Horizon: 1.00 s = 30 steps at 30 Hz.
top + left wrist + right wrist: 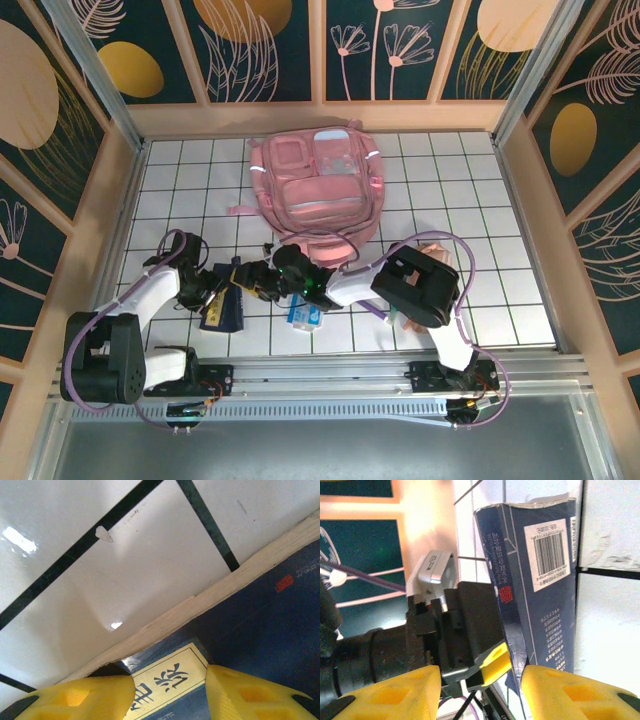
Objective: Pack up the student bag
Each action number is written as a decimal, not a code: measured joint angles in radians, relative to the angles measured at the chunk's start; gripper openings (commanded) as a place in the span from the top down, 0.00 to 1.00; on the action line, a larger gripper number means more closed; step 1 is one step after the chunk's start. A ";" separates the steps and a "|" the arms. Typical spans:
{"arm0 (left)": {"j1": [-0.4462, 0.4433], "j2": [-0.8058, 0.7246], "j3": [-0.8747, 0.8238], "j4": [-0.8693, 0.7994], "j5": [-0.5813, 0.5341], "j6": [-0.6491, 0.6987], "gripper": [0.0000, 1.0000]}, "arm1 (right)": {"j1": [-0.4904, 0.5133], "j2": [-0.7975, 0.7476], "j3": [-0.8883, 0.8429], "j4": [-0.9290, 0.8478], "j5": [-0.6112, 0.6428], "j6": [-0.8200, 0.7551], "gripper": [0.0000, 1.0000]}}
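Pink fabric is being shown at the far middle of the table: the student bag is being left lying flat, pockets and silver strips facing up, beyond both grippers and apart from them. No opening of the bag can be made out from above. Just before its near edge the right arm's wrist is being held across, between the bag and the book. The right gripper is being pointed toward the left one, its yellow fingers being held well apart around the lower end of a dark blue book without being seen to touch it. That book is also right by the left gripper, which is being held part open, one pad being close to its cover. A small blue and white carton is lying just behind the right gripper, toward the arm bases. A peach item is being partly hidden behind the right arm's elbow.
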<state>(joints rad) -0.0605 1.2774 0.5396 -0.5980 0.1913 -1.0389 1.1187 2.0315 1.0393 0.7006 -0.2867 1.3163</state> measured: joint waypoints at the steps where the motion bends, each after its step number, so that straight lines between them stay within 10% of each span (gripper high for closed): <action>1: 0.005 0.002 0.000 0.000 0.005 0.002 0.54 | -0.002 -0.004 0.000 -0.024 0.005 0.004 0.49; 30: 0.123 0.026 0.000 -0.014 0.127 0.059 0.74 | 0.014 0.056 0.313 -0.798 0.132 -0.003 0.50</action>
<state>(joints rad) 0.0628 1.3033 0.5396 -0.6121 0.3180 -0.9802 1.1332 2.0880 1.3521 -0.0971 -0.1551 1.3132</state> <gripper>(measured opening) 0.302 0.495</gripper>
